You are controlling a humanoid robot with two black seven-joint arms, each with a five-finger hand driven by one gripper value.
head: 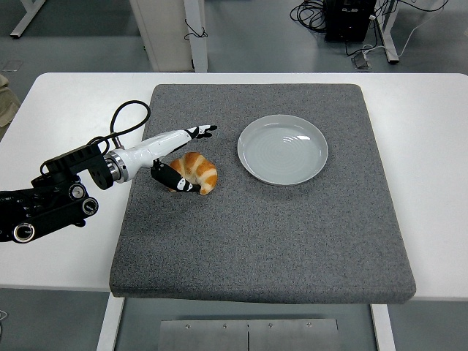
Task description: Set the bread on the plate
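1. The left arm comes in from the left edge over the bare white worktop, a black block with round joints, then a white forearm with a black cable looping above it.
2. The left hand reaches onto the left part of the grey mat. Its fingers are spread: the thumb lies low along the near side of the bread, and the long fingers stretch out past its far side.
3. The bread, a golden croissant, lies on the mat between thumb and fingers. The thumb touches its near left edge; the fingers above stand apart from it, so the hand brackets the bread without closing on it.
4. To the right of the hand and a little farther off, the pale grey plate sits on the mat with nothing on it, near the bread but not touching.
5. Beyond the worktop's far edge, a grey floor shows, with cables and furniture legs.
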